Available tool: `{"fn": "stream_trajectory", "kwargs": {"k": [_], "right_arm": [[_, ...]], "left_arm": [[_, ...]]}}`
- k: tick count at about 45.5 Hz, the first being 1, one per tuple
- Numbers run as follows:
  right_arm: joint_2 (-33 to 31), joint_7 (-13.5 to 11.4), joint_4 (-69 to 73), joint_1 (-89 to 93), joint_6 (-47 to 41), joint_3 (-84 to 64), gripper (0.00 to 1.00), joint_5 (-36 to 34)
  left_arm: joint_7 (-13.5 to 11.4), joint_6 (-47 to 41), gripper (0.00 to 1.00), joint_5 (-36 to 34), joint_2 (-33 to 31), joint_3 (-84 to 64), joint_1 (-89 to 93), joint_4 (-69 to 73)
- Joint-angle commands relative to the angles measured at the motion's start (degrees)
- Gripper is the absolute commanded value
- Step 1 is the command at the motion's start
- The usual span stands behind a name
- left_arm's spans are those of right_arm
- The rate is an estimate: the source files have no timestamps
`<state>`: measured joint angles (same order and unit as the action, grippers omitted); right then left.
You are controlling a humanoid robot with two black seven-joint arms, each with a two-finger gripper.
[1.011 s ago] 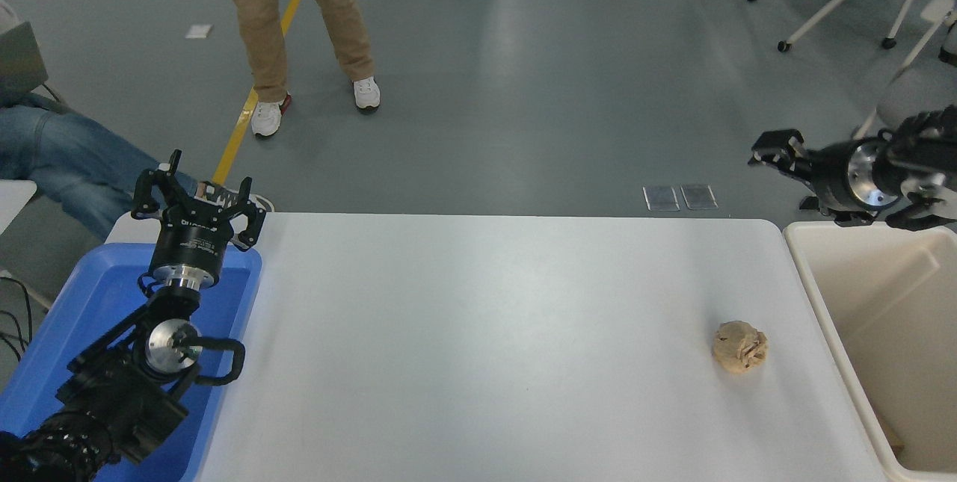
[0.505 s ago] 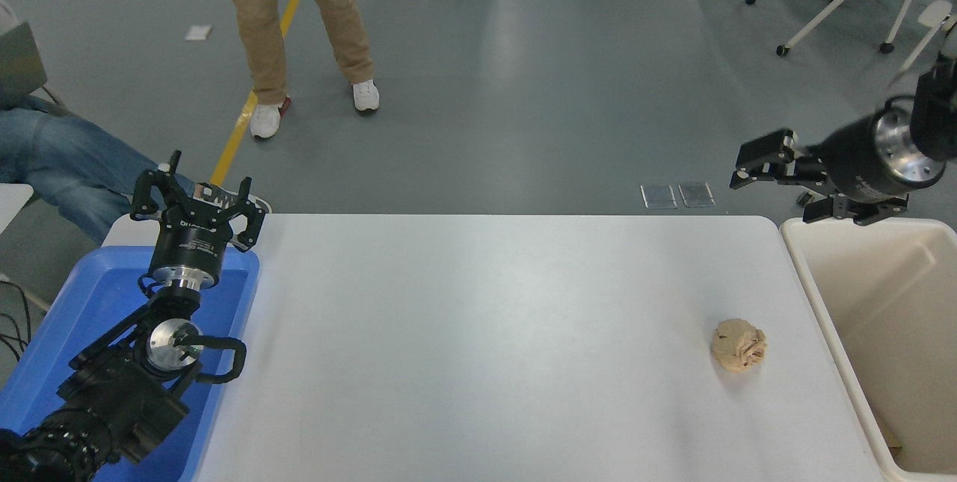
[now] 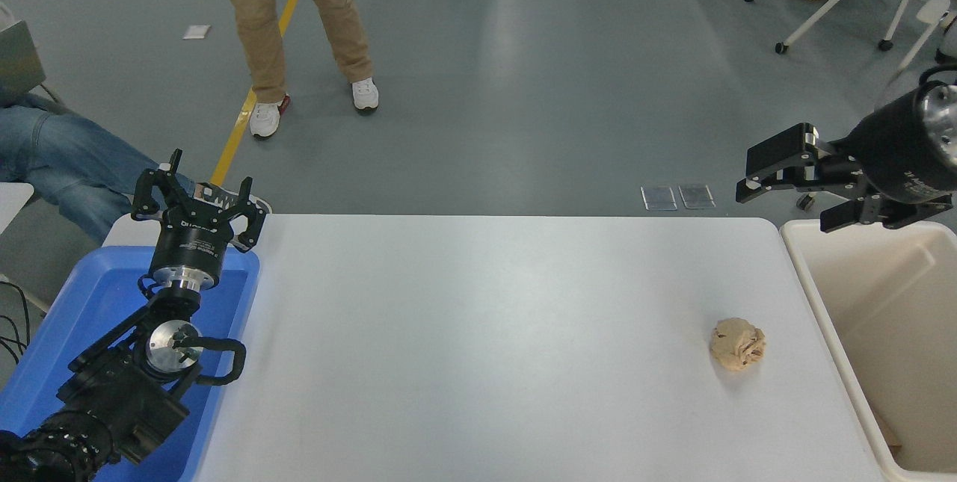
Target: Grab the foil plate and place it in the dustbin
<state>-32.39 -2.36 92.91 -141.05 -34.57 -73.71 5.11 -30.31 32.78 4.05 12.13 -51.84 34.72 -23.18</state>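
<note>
No foil plate shows anywhere in the head view. The dustbin [image 3: 804, 273] is a cream-beige bin at the table's right end, cut off by the picture's right edge. The part of its inside that shows is bare. My right gripper [image 3: 785, 198] hangs in the air over the bin's far left corner. Its jaws stand open with nothing between them. My left gripper [image 3: 198, 194] is parked open at the lower left, over the far end of the blue tray [image 3: 90, 295].
A small tan crumpled paper ball [image 3: 738, 344] lies on the white table [image 3: 478, 347] near the bin. A person stands beyond the table's far side, another sits at the far left. Wheeled chairs stand at the top right.
My right arm's wrist has risen and drawn back to the right. Its gripper has stayed open above the bin's far left corner. The left arm and the paper ball have not moved.
</note>
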Motion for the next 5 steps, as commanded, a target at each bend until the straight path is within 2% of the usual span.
{"fn": "stream_trajectory", "kwargs": {"k": [1,5], "right_arm": [[3.6,0.0,0.6,-0.9,-0.7,0.6,1.00,0.1],[4.4,0.1,0.6,-0.7,-0.7,0.6,1.00,0.1]], "left_arm": [[0.1,0.0,0.99,0.0,0.0,0.0,0.0,0.0],[0.0,0.0,0.99,0.0,0.0,0.0,0.0,0.0]]}}
